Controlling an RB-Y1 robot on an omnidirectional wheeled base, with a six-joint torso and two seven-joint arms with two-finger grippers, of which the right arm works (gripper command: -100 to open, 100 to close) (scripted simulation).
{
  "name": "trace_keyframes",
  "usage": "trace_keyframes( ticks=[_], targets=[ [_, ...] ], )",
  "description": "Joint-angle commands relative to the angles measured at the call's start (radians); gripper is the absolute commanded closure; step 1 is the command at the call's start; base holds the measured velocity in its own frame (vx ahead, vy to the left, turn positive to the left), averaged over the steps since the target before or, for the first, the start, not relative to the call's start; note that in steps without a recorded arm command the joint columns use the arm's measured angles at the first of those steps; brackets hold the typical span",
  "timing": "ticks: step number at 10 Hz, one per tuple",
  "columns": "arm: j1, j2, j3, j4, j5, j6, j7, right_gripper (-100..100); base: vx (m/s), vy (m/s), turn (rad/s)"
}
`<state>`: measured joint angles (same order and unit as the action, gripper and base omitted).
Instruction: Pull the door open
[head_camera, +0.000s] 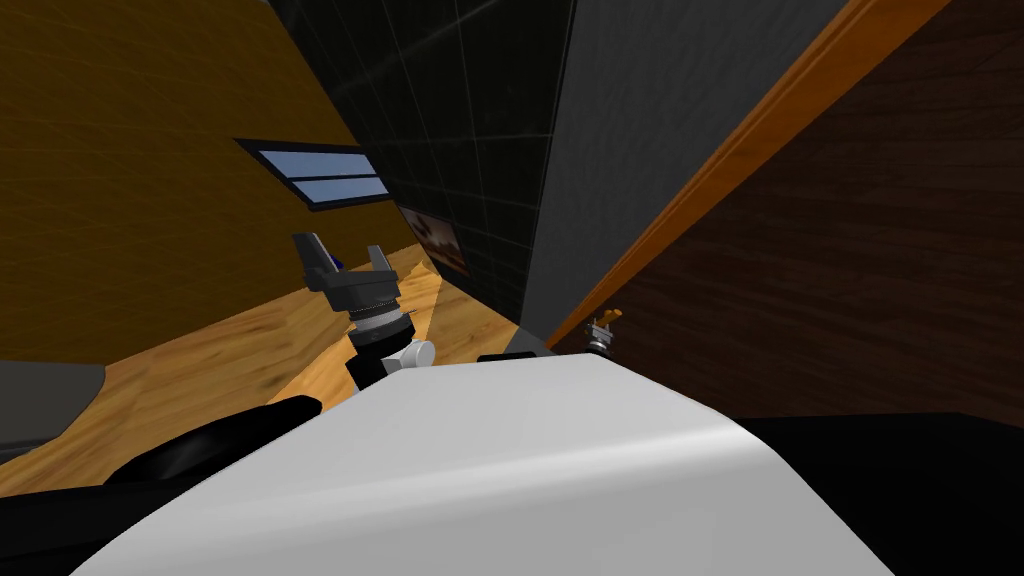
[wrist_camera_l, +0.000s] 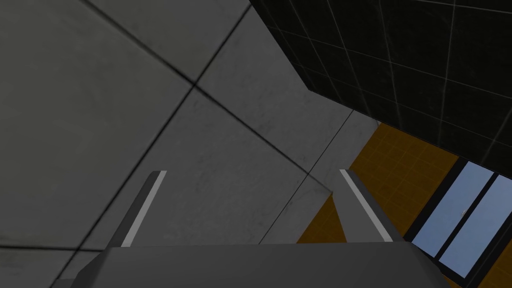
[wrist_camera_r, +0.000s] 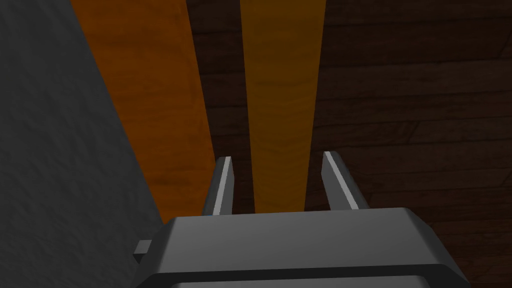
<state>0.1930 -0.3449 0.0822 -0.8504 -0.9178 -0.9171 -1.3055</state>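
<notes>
Right gripper (wrist_camera_r: 277, 157) has its fingers open about the handle (wrist_camera_r: 280, 75), one on each side, not closed on it. That handle is a long, flat, straight-edged bar of orange-brown wood grain. Its long axis runs in line with the fingers and straight away from them, crossing the door's plank seams squarely. It sits on the door (wrist_camera_r: 410, 100), dark brown planked wood, close to the edge by the frame (wrist_camera_r: 145, 100), a smooth strip of brighter orange wood. A matte grey wall (wrist_camera_r: 50, 125) borders the frame. Left gripper (head_camera: 348, 258) hangs raised at my left, fingers spread wide, holding nothing.
</notes>
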Motion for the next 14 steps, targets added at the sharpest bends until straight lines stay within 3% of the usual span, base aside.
trace_keyframes(
  ticks=[1,5,14],
  targets=[
    [0.000,0.000,0.000,-0.001,0.000,0.001,0.002,100,-0.017,0.002,0.000],
    [0.000,0.000,0.000,-0.001,0.000,0.001,0.002,100,-0.005,0.001,0.003],
    [0.022,-0.040,0.122,-0.069,0.069,0.020,-0.063,100,-0.225,0.007,0.069]
  ],
)
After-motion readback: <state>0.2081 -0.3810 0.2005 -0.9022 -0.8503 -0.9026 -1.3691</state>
